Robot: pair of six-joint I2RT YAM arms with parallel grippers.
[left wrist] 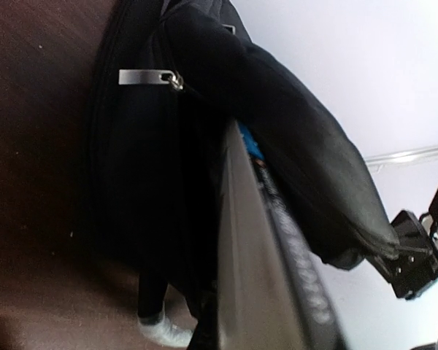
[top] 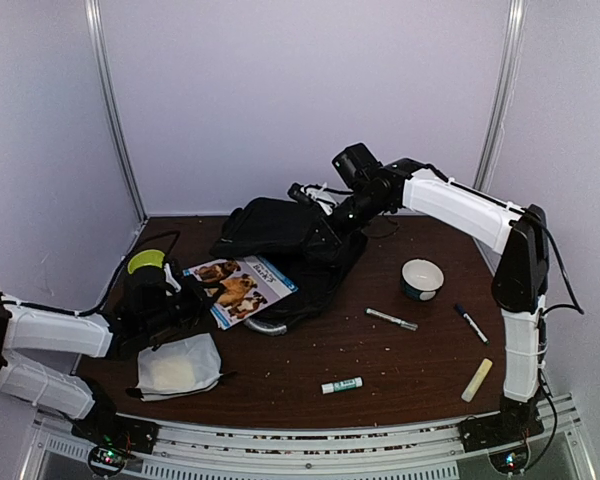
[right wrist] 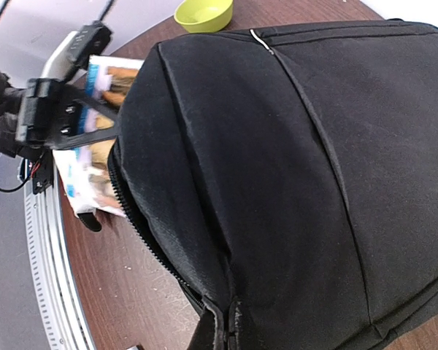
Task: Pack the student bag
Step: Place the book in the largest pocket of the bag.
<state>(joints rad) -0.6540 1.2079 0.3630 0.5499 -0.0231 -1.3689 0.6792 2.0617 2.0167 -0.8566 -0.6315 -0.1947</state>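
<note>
The student bag [top: 275,232], a large black backpack, lies at the table's middle back with its zipped mouth open toward the left. My right gripper [top: 323,228] is shut on the bag's upper flap and holds it lifted; in the right wrist view the fingers [right wrist: 230,329] pinch the fabric beside the zipper of the bag [right wrist: 292,160]. My left gripper [top: 183,296] is shut on a book with dogs on its cover [top: 238,285], whose far end reaches the bag's mouth. In the left wrist view the book [left wrist: 252,255] runs edge-on into the bag [left wrist: 146,168].
A white-grey pouch [top: 178,366] lies front left. A green bowl [top: 145,262] sits at the left. A cup [top: 422,278], two markers [top: 391,319] [top: 470,323], a glue stick [top: 342,385] and a yellow stick [top: 477,380] lie on the right.
</note>
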